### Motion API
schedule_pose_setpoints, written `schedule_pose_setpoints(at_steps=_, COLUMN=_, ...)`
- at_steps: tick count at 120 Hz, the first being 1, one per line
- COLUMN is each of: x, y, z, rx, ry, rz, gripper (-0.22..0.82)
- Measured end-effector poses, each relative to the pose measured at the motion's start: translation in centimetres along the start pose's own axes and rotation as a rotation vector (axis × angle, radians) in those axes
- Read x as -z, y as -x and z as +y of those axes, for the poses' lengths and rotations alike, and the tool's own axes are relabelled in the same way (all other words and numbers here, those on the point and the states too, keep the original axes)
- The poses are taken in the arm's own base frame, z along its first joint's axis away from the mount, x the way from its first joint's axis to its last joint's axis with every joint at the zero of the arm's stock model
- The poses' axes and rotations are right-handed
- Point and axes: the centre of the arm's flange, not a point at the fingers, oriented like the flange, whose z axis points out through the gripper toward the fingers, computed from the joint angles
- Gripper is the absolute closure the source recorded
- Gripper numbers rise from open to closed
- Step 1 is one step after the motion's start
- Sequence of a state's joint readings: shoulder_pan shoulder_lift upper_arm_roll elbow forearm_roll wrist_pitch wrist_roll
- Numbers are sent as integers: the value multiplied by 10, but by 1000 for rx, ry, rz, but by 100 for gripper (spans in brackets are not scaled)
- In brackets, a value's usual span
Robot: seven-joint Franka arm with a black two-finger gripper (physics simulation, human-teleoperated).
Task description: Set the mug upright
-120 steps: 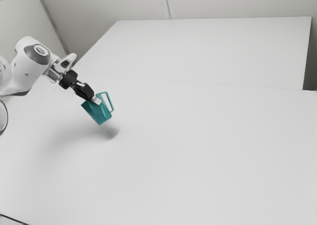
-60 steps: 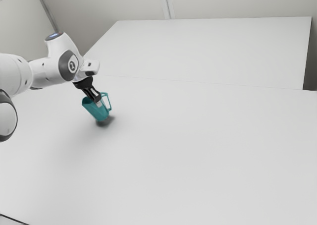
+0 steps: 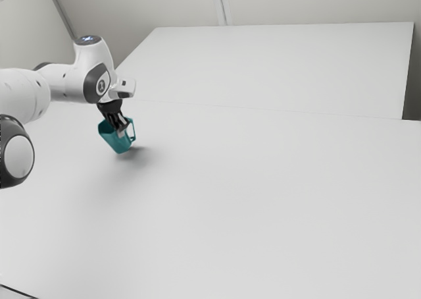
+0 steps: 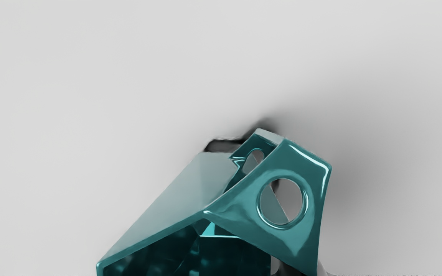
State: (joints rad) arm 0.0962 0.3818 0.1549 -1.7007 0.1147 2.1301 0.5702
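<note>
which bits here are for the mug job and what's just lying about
For the job:
- teal mug, tilted in the grasp
- black gripper, holding it
- white table, the likely surface to stand it on

Not for it:
- thin dark line, perhaps a cable, at the exterior view's lower left

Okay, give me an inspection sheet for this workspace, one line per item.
Surface: table pale and smooth, shadow near the mug.
Job's things: teal mug tilted, not upright; mouth toward the exterior view's upper left; whether its base touches the table, cannot tell.
Clutter: nothing seen.
Gripper: black gripper closed on the mug.
Cables: thin dark line at the exterior view's lower left, possibly a cable.
Surroundings: pale walls.
</note>
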Motion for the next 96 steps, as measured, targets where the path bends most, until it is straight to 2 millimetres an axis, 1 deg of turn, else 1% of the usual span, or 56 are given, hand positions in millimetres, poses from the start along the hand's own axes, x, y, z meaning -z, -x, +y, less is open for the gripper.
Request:
schedule_pose_setpoints(at_steps=12, x=-12, y=-1, z=1, rx=29, ry=26, rz=-42, gripper=79)
schedule_pose_setpoints(at_steps=24, x=-19, y=0, z=3, rx=54, ry=43, rz=-68, gripper=77)
schedule_pose_setpoints(at_steps=45, x=-21, y=1, z=6, rx=88, ry=54, rz=-87, gripper=39)
schedule_pose_setpoints(at_steps=53, x=-19, y=0, z=5, rx=99, ry=54, rz=-88, gripper=29)
schedule_pose_setpoints(at_steps=60, x=-11, y=-2, z=3, rx=107, ry=46, rz=-79, gripper=22)
schedule_pose_setpoints(at_steps=63, x=-4, y=-5, z=2, rx=108, ry=38, rz=-70, gripper=19)
schedule_pose_setpoints(at_steps=68, x=13, y=-13, z=2, rx=107, ry=22, rz=-52, gripper=16)
schedule_pose_setpoints(at_steps=77, x=54, y=-22, z=2, rx=109, ry=6, rz=-22, gripper=11)
schedule_pose_setpoints(at_steps=83, x=86, y=-22, z=7, rx=111, ry=7, rz=-5, gripper=9)
schedule_pose_setpoints(at_steps=88, x=116, y=-17, z=14, rx=117, ry=19, rz=7, gripper=7)
schedule_pose_setpoints(at_steps=96, x=171, y=-5, z=36, rx=110, ry=42, rz=36, gripper=5)
